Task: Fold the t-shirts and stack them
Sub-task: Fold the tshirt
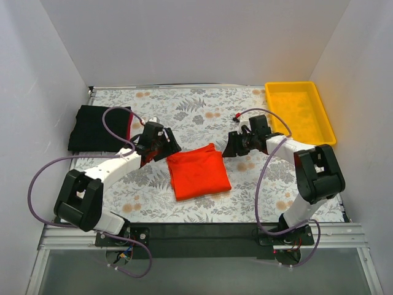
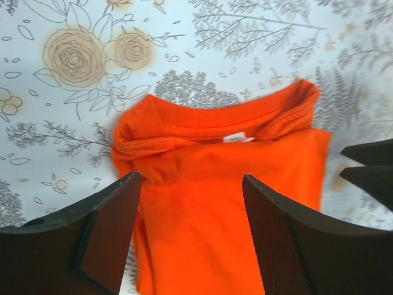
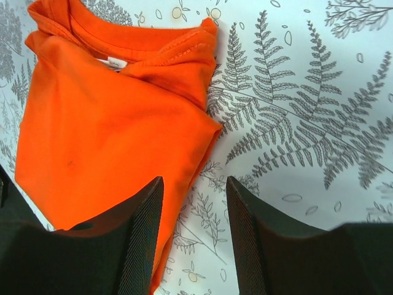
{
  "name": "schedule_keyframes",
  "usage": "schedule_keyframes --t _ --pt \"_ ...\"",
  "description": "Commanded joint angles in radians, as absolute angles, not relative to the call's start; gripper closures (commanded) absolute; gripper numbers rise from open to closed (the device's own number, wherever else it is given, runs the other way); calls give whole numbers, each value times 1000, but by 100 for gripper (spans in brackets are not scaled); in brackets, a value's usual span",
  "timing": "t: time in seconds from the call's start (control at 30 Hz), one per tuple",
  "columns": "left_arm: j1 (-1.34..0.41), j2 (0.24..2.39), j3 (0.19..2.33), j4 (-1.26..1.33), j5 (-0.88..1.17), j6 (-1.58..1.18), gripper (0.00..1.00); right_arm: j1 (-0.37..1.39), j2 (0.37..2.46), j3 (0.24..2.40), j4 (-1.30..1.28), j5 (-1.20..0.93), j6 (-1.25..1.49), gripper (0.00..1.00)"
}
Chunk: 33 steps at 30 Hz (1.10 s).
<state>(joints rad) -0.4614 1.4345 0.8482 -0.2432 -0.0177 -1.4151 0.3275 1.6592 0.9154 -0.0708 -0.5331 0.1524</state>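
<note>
A bright orange-red t-shirt (image 1: 198,172) lies folded into a rough square in the middle of the table, its collar and small white neck label (image 2: 236,137) at the far edge. My left gripper (image 1: 167,147) is open and empty, held above the shirt's left far corner (image 2: 202,203). My right gripper (image 1: 230,147) is open and empty, over the shirt's right edge (image 3: 92,135). A folded black t-shirt (image 1: 95,128) with a dark red one (image 1: 129,126) at its right edge lies at the far left.
A yellow plastic tray (image 1: 299,110) stands at the far right corner. The table is covered with a floral grey and white cloth (image 1: 202,107). White walls close in the back and both sides. Purple cables loop beside each arm.
</note>
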Motion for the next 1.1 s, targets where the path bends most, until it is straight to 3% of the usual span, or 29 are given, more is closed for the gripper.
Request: schedule_keyframes --t 0.0,0.43,0.73,0.83,1.07 --pt "-457 1471 847 -279 -58 -1261 38 325 1727 995 -35 -620 117 56" --pt "-457 1605 930 -291 -11 -1124 42 319 1908 1080 -11 -721 63 56" --pt "-457 1577 945 -316 28 -1100 48 321 1933 1086 -9 -770 46 64" --pt "-459 1551 945 -321 23 -1098 48 321 1930 1088 -9 -767 44 70" --pt "-460 1523 940 -333 -21 -1066 48 321 1939 1095 -9 -781 40 99"
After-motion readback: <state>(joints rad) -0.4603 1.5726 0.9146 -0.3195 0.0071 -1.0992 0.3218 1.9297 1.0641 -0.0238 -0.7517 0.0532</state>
